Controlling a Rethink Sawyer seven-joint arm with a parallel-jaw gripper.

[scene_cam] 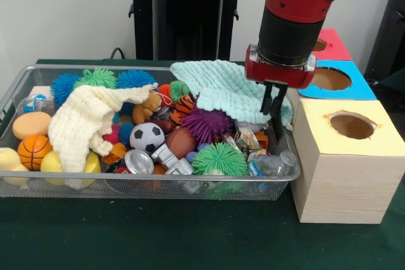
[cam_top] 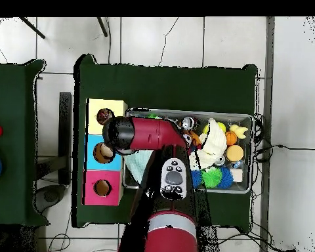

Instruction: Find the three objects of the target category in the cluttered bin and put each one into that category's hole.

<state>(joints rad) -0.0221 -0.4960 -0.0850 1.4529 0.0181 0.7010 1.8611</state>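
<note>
the red and black robot gripper (scene_cam: pixel 274 113) hangs slightly parted and empty over the wire mesh bin (scene_cam: pixel 190 188)'s end beside the yellow-topped wooden box (scene_cam: pixel 373 156). the search looks unfinished; next comes picking a target from the clutter, though which category is unclear.

A dark green cloth-covered table (scene_cam: pixel 126 232) is seen under a silver wire mesh bin (scene_cam: pixel 12 93). Pale wooden boxes are topped in yellow (scene_cam: pixel 380 115), blue (scene_cam: pixel 361 86) and pink-red (scene_cam: pixel 335 45). A black-and-white soccer ball (scene_cam: pixel 147 136), an orange basketball with black lines (scene_cam: pixel 34 150), a purple spiky ball (scene_cam: pixel 207 124), a cream waffle-textured cloth (scene_cam: pixel 82 124) and a mint green cloth (scene_cam: pixel 221 86) are shown. The hand (scene_cam: pixel 274 115) is black under a red collar.
</note>
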